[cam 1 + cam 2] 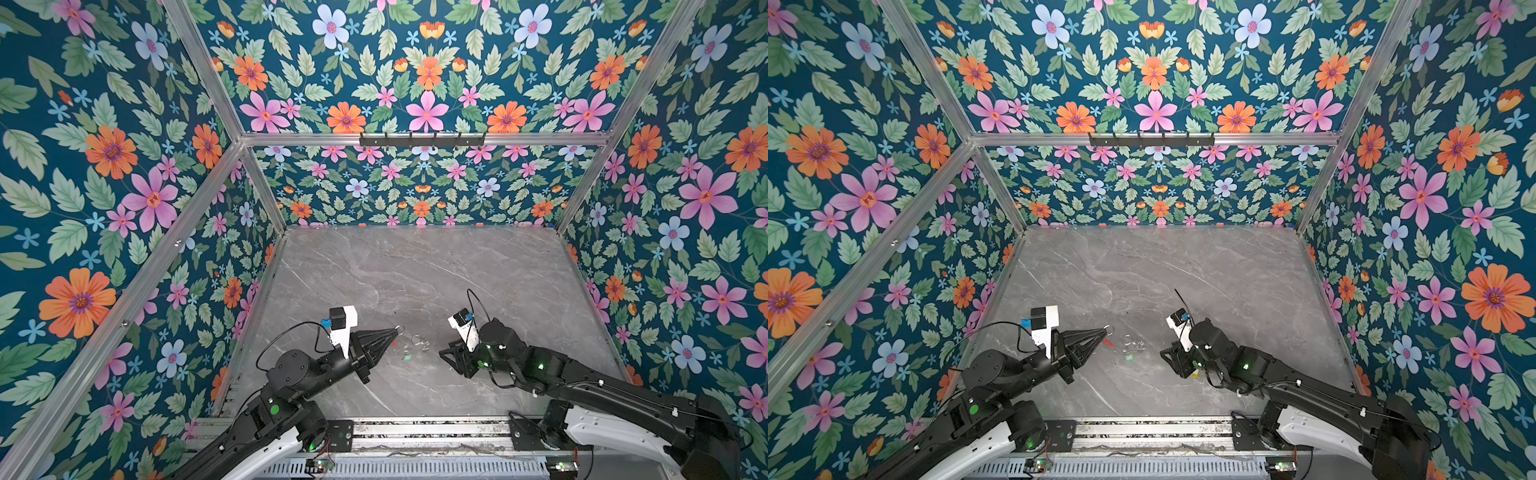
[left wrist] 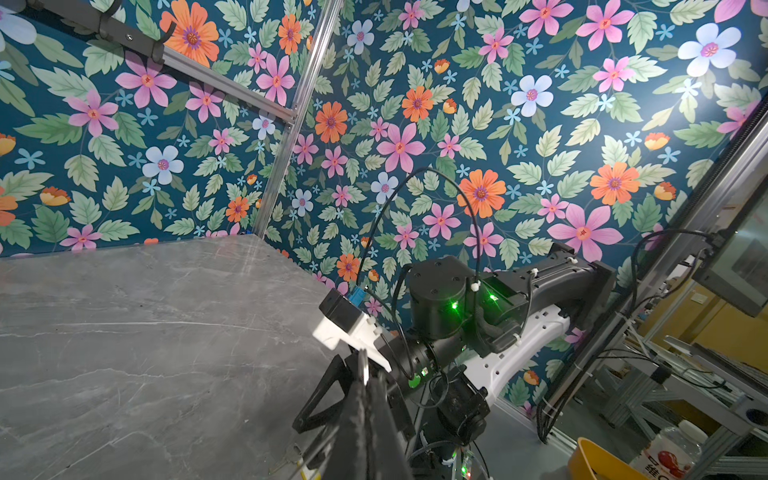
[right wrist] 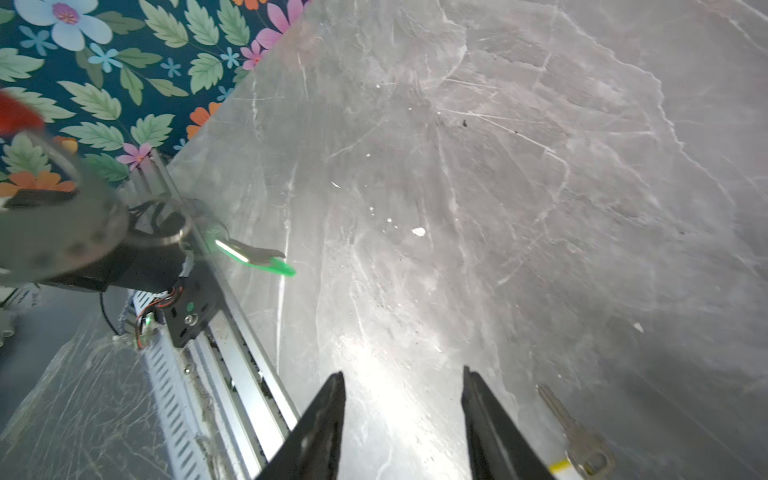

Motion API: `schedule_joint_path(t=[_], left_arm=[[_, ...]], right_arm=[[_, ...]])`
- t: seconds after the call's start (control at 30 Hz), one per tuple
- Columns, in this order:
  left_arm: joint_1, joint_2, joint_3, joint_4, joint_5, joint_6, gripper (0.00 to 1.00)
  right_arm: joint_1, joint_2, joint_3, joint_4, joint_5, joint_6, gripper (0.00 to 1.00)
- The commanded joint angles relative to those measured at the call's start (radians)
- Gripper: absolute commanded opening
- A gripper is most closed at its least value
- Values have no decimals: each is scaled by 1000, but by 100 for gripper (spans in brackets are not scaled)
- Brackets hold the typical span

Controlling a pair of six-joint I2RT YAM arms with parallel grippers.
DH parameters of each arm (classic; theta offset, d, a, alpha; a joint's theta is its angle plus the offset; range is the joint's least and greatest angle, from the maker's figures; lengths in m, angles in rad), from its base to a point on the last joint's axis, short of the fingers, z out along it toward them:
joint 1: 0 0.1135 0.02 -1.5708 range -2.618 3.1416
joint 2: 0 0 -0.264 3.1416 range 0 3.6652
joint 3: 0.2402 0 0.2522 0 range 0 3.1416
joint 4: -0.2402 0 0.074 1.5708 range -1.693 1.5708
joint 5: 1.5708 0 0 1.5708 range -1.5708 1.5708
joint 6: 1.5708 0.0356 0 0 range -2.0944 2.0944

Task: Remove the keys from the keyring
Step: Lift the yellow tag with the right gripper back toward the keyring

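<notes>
My left gripper (image 1: 392,331) is clamped tight on the keyring (image 1: 400,331). In the left wrist view I see the ring's metal edge pinched between the two black fingers (image 2: 374,424) and standing up out of their tips. The ring is lifted clear of the table (image 1: 415,270), and in both top views its red sleeve (image 1: 394,344) shows just under the fingertips. Beyond the tip, on the side toward my other arm, small wire loops (image 1: 417,340) and the green-tagged key (image 3: 253,257) dangle from the ring. They are smeared by blur, so I cannot tell exactly how they are linked. My right gripper (image 3: 405,415) is open, with a clear gap and only bare table showing between its fingers, and it holds nothing. It points down at the table, near the hanging bunch but apart from it, so the loops and the green-tagged key hang between my two grippers. The yellow-tagged key (image 3: 582,451) lies flat on the table just beside the outer face of one right finger, off the ring. On the other side of that gripper, the metal rail (image 3: 245,365) along the table's edge runs close by, with the flowered wall (image 3: 124,83) behind the left arm.
</notes>
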State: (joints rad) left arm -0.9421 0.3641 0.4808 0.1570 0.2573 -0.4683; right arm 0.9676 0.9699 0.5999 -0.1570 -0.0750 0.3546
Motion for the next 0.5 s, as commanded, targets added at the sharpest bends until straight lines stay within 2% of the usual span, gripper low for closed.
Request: schedule_joint_path(t=[0.0, 0.17, 0.47], left_arm=[[3, 17, 14, 60, 4, 13, 0], [2, 26, 21, 51, 1, 17, 0], [0, 29, 19, 55, -18, 20, 0]], right_arm=[[24, 17, 39, -45, 11, -33, 48], [59, 11, 98, -78, 43, -53, 50], [100, -184, 181, -90, 30, -150, 61]])
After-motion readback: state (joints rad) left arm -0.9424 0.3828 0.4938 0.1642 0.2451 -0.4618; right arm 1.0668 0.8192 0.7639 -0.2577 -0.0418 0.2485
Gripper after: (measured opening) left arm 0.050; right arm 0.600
